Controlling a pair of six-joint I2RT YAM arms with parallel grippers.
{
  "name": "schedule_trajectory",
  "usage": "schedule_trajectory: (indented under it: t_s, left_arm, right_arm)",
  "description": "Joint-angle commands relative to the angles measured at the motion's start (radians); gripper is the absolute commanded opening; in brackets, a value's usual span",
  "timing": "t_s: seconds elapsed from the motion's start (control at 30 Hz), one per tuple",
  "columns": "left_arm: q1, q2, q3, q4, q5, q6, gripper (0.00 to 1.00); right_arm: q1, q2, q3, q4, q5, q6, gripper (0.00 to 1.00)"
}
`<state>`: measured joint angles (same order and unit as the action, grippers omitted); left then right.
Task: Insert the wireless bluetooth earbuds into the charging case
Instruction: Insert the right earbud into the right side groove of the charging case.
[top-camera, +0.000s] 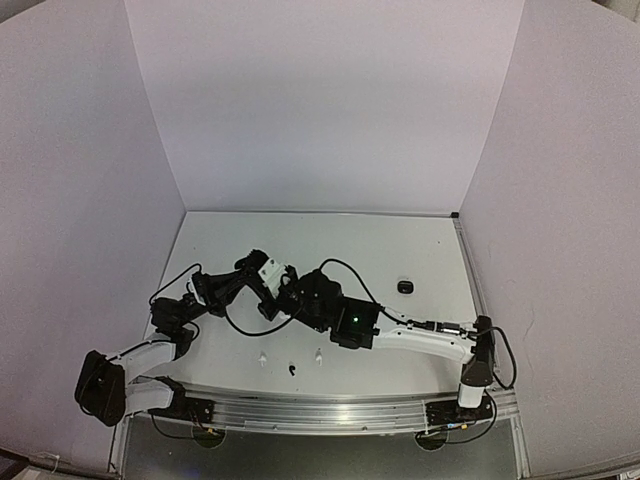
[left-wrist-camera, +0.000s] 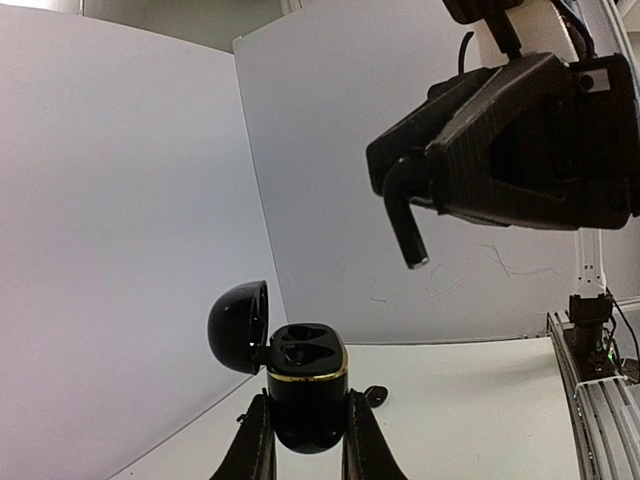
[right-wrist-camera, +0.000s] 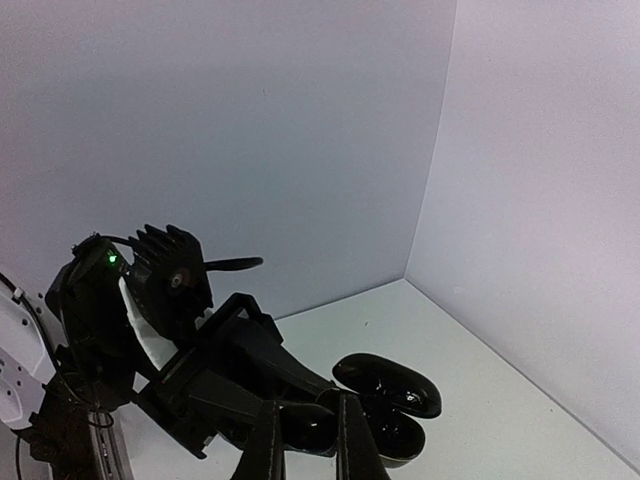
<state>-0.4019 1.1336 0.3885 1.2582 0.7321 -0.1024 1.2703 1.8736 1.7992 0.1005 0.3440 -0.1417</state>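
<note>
Clamping the charging case (left-wrist-camera: 305, 385) by its lower body in the left gripper (left-wrist-camera: 305, 440) at the very bottom of the left wrist view, holding it upright, lid (left-wrist-camera: 238, 325) hinged open to the left and wells (left-wrist-camera: 300, 350) facing up; hard telling whether either is filled. Pinching a black earbud (left-wrist-camera: 407, 230) in the right gripper (left-wrist-camera: 410, 175), up and to the right of the case and clearly apart from it, stem hanging nearly straight down, tip lowest. Judging the step as lining bud over well: calling for travel down and leftward in this view, with the stem's long axis upright to suit the socket. Showing, from the right wrist, the open case just beyond and right of the closed fingers. Lying loose on the tabletop (top-camera: 400, 240) near the arm bases: two white earbuds (top-camera: 262, 358) (top-camera: 318, 354) and a loose black earbud (top-camera: 291, 369) between them. Sitting well off to the right, a second case (top-camera: 405, 287).
</note>
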Motion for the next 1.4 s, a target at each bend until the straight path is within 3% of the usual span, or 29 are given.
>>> schedule_trajectory:
  t_s: [0.0,0.73,1.37]
  left_arm:
    - [0.004,0.000,0.015,0.061,0.012,-0.027,0.00]
    - [0.005,-0.017,0.020,0.022,-0.001,-0.076,0.00]
    - [0.005,-0.025,0.033,0.001,0.007,-0.073,0.00]
  right_arm:
    - [-0.023,-0.006,-0.014,0.080,-0.001,-0.016,0.00]
    - [-0.082,0.012,-0.087,0.114,-0.021,0.020,0.00]
    - [-0.086,0.070,-0.031,0.099,-0.007,-0.004,0.00]
